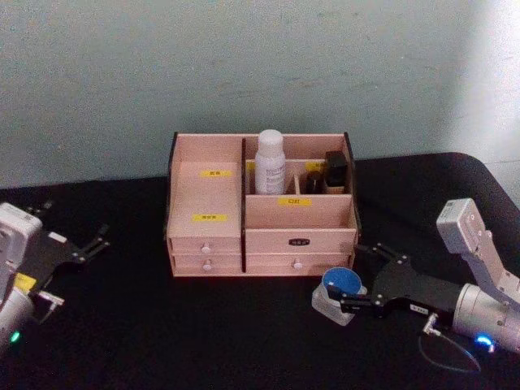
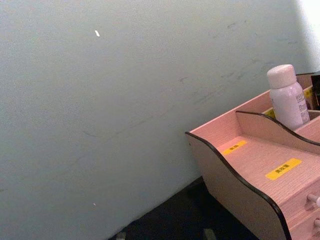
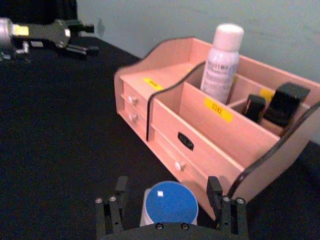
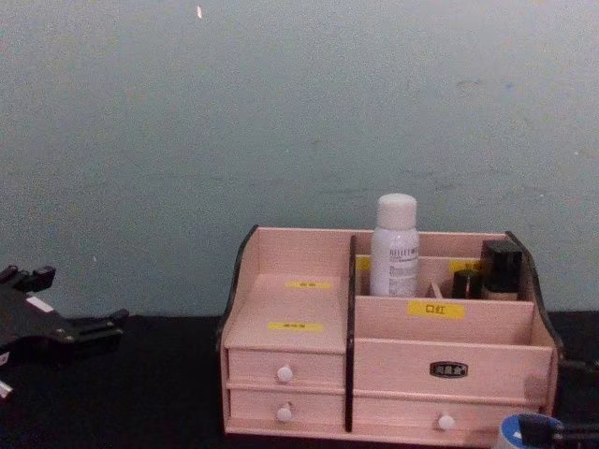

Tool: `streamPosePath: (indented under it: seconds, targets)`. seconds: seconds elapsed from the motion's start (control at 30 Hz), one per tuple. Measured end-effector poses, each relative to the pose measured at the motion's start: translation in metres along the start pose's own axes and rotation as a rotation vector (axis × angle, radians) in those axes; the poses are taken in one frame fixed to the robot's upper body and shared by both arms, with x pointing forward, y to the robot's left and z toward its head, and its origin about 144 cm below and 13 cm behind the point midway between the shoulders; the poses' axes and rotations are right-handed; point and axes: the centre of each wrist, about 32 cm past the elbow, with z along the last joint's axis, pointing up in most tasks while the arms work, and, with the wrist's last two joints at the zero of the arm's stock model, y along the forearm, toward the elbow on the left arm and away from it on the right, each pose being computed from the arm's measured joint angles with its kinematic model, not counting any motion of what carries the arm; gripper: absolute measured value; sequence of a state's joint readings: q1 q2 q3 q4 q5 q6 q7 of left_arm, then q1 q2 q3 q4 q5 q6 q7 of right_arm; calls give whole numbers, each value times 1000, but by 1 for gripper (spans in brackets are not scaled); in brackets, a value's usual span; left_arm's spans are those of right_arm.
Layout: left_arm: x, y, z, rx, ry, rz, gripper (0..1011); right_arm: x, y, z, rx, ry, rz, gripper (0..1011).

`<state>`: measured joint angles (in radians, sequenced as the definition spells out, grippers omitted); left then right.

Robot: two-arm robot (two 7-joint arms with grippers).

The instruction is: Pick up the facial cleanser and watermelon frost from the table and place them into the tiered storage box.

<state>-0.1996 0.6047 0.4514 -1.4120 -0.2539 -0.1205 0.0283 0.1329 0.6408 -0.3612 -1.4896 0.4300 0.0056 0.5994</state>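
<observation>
The blue-capped white container sits on the black counter, just off the front right corner of the tiered storage box, at about 5 o'clock from it. The right gripper reaches in from 4 o'clock with its fingers spread to either side of the container. In the right wrist view a gap shows between each finger and the container's sides, so nothing is pinched. The left gripper rests at the counter's 9 o'clock edge, also spread wide and well apart from the box.

The box stands at 12 o'clock, close to the pale wall, drawers facing the robot. Its two stepped shelves on the left are bare, and so is the long compartment behind the front wall on the right. A wide stretch of bare counter lies between the left gripper and the box. On the right, the container is close to the box's dark-edged side panel.

Counted:
- One box with three white-knobbed drawers.
- One white bottle, upright in the back compartment.
- Two dark items in the back right compartments.
- One container on the counter.
</observation>
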Motion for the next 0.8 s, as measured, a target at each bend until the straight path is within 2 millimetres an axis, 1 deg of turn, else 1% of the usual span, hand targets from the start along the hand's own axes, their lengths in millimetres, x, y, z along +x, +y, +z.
streamPosePath:
  seconds: [0.8]
  targets:
    - [0, 0, 0, 0, 0, 0, 1001, 3, 9, -13, -72, 50, -19, 1000]
